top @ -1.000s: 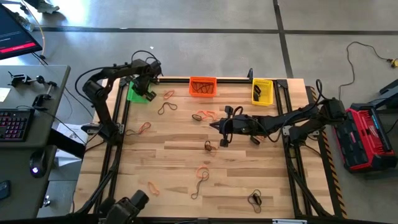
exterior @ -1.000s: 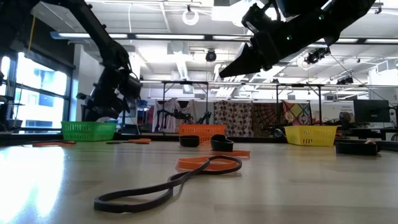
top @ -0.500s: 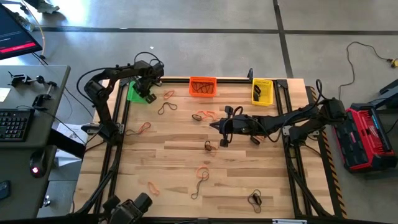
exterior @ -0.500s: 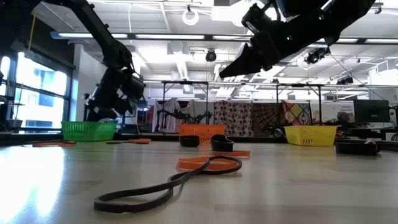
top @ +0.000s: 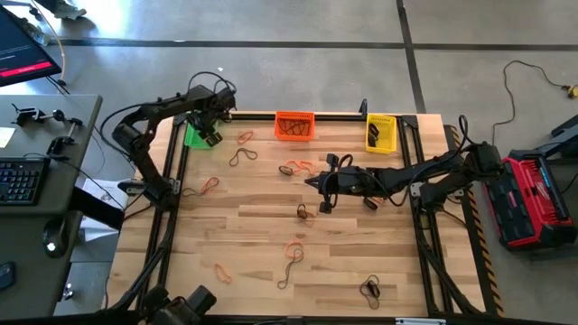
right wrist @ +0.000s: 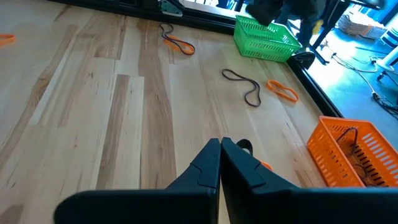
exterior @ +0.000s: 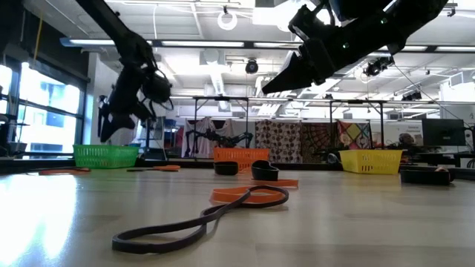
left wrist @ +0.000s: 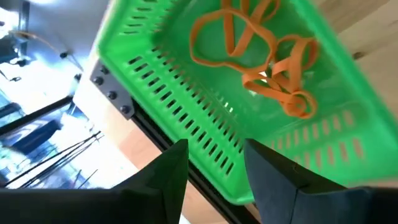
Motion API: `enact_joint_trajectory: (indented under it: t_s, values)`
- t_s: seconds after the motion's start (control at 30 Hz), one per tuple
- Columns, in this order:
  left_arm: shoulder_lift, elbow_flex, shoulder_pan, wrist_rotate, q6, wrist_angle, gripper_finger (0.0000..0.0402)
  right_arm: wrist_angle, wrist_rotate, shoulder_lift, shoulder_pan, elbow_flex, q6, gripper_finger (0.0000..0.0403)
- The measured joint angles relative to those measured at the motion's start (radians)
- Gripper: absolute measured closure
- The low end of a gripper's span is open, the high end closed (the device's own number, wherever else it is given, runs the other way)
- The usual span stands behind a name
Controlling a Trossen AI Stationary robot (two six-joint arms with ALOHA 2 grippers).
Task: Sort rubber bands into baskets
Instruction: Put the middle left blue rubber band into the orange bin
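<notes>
Left gripper (top: 209, 137): hovering over the green basket (top: 196, 135) at the table's far left corner, its fingers (left wrist: 166, 177) spread apart with nothing between them.
Green basket contents: orange rubber bands (left wrist: 261, 53) lying tangled on its floor, the tangle's long axis running along the basket's length.
Right gripper (top: 310, 181): hanging above the middle of the table (top: 253, 226), pointing toward the left side, its fingers (right wrist: 205, 168) pressed together and empty.
Other baskets: orange basket (top: 294, 125) and yellow basket (top: 380, 134) sitting along the far edge, the orange one's long side lying along that edge, the yellow one's short side; dark bands are showing inside the orange one.
Loose bands: a dark loop (exterior: 200, 219) stretching across the near table, overlapping an orange band (exterior: 236, 196); more are lying scattered.
Hard to see: the green basket's near corner is being cut off in the left wrist view.
</notes>
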Motion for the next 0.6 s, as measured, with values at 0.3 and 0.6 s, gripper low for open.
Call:
enact_joint_trajectory:
  t_s: [0.3, 0.6]
  values:
    - [-0.265, -0.006, -0.088, 0.102, -0.028, 0.111, 0.0272, 0.0, 0.0, 0.0, 0.0, 0.0, 0.0, 0.0403]
    - [-0.495, -0.09, -0.285, 0.247, -0.027, 0.298, 0.0277, 0.001, 0.0, 0.0, 0.0, 0.0, 0.003, 0.0403]
